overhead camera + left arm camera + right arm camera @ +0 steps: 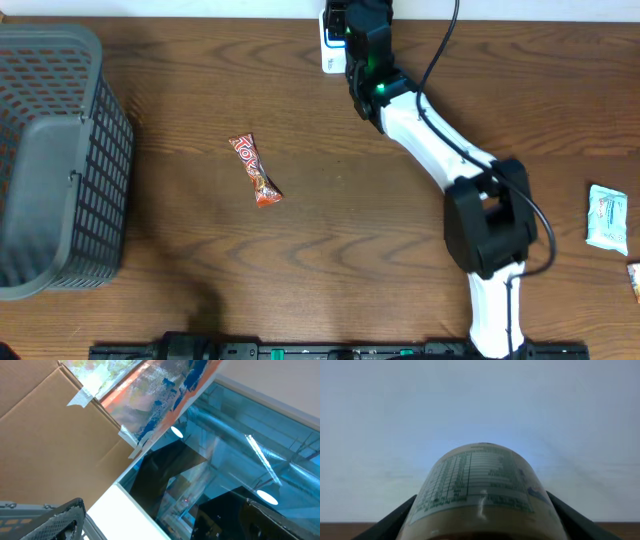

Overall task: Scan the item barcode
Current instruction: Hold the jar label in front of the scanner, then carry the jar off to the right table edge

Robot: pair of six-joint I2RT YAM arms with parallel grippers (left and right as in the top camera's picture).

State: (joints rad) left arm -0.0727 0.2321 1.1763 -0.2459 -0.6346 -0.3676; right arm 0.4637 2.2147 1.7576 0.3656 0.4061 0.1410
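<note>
The right claw (481, 501) gripped a labelled bottle (480, 480) by its 2 flanks, raised over the far side of the bench (300, 260) with its printed panel facing the wrist camera. It looked rigid, round and glossy (liable to twist in a light pinch) and probably moderately heavy. The sides suited holding, leaving the print uncovered. The left claw (162, 510) stood wide, holding nothing.
</note>
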